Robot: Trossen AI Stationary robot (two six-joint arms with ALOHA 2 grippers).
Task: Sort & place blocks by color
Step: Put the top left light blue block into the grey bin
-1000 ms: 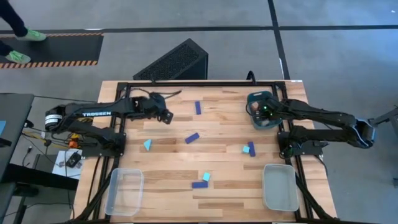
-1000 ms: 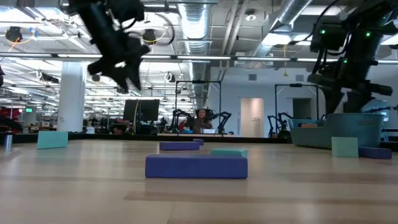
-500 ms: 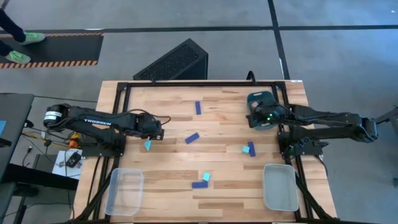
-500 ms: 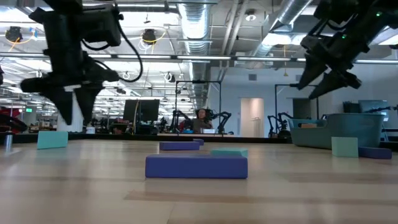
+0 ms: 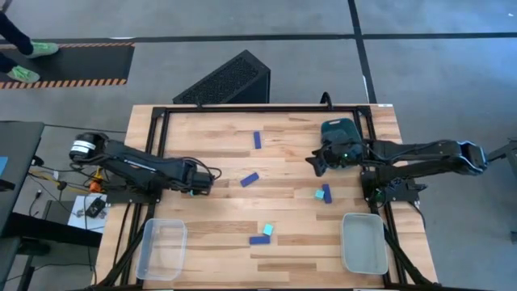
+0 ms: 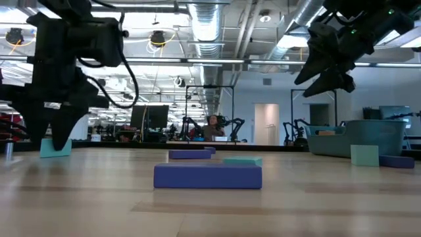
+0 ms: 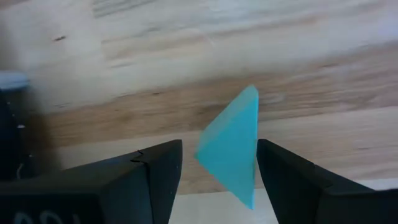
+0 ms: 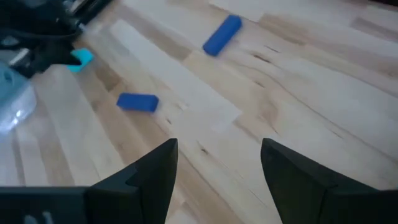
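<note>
From above, the left gripper [image 5: 196, 187] sits low over the wooden table [image 5: 283, 242] at the left of centre, covering the teal wedge [image 7: 233, 152] so that the block barely shows in that view. The left wrist view fills the gap: the wedge lies on the wood between the two dark fingers [image 7: 155, 174], which stand apart on either side with a sliver of space at each face, so the jaws are open around it and not yet clamped. The low view shows the same gripper [image 6: 52, 141] down at the table surface at the left edge of the frame, hiding part of the teal block.

The right gripper [image 5: 313, 164] hangs right of centre in the high view, beside the dark teal bin [image 5: 338, 129]. The low view shows it raised well above the table in the upper right, and the right wrist view shows its fingers [image 8: 146, 174] spread wide with nothing between them.

Other blocks lie loose: a dark blue bar [image 5: 257, 140] near the top middle, another blue bar [image 5: 250, 179] at centre, a teal cube [image 5: 320, 194] touching a blue bar [image 5: 327, 193] right of centre, and a teal cube [image 5: 267, 230] touching a blue bar [image 5: 258, 239] at lower middle. Two clear trays [image 5: 161, 250] sit at the lower left and lower right corners. Only the low view shows a person [image 6: 213, 125] far back in the room.
</note>
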